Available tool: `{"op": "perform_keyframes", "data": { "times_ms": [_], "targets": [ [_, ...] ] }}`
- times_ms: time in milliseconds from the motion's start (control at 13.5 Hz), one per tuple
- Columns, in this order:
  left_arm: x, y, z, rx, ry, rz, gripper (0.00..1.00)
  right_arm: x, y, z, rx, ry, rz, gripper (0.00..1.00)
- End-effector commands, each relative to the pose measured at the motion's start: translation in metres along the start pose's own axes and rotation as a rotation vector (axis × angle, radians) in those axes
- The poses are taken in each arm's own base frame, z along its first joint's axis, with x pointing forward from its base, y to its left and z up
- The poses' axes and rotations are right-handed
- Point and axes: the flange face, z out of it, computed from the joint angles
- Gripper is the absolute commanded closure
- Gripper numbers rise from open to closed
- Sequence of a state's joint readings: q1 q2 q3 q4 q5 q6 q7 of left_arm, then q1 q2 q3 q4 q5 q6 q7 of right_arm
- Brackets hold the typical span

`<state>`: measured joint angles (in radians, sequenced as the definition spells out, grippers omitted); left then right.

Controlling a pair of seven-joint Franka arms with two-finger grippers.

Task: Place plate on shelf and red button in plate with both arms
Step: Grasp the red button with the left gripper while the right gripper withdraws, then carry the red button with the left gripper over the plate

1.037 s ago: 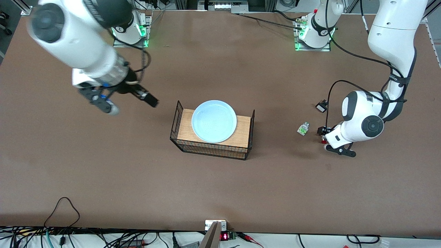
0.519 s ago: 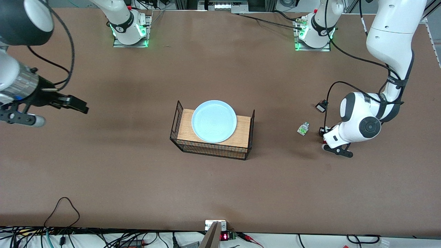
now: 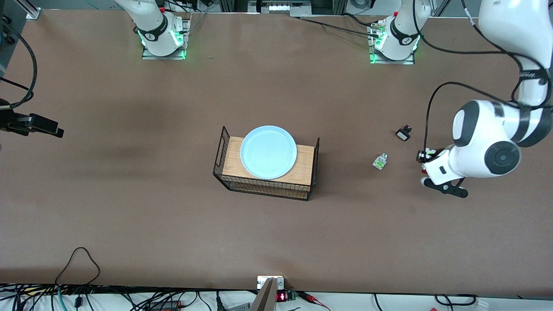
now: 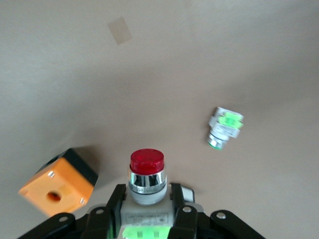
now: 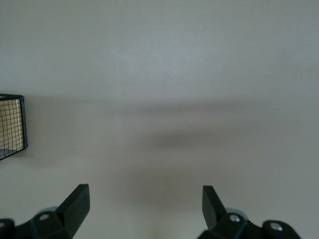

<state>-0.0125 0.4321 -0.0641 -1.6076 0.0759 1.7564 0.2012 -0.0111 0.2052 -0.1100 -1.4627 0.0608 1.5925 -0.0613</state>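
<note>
From my front feed the left gripper (image 3: 425,162) is mostly buried under its own wrist, so the red button (image 3: 424,171) is just a red speck there. My left wrist view cuts off the button's lower body at the frame edge. The right gripper (image 3: 43,126) is sliced off by the frame edge, well away from the plate (image 3: 268,152).

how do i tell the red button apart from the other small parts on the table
Look toward the left arm's end of the table from the wire rack holding the plate. The red button is gripped in the left gripper; only it has a red cap, unlike the white-green part.
</note>
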Motion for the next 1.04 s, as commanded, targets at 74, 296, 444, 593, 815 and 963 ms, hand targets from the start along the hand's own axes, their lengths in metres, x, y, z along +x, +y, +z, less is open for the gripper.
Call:
{"op": "perform_keyframes", "data": {
  "times_ms": [74,296,444,593,815,963],
  "targets": [
    [-0.012,0.054,-0.081,-0.056,-0.040,0.048,0.82,-0.024,-0.005,0.006,-0.024,0.024,0.007,0.00],
    [-0.013,0.125,-0.118,-0.195,0.012,0.072,0.82,-0.039,-0.011,-0.004,-0.055,0.038,-0.013,0.00],
    [-0.016,0.178,-0.141,-0.301,0.041,0.085,0.82,-0.046,-0.011,-0.015,-0.050,0.036,-0.011,0.00],
    [-0.010,0.239,-0.162,-0.347,0.076,0.013,0.82,-0.048,-0.012,-0.019,-0.047,0.044,-0.012,0.00],
    [0.007,0.330,-0.162,-0.392,0.178,-0.106,0.82,-0.044,-0.012,-0.022,-0.042,0.052,-0.021,0.00],
    [0.019,0.389,-0.138,-0.400,0.217,-0.173,0.82,-0.044,-0.012,-0.027,-0.041,0.059,-0.020,0.00]
  ]
}}
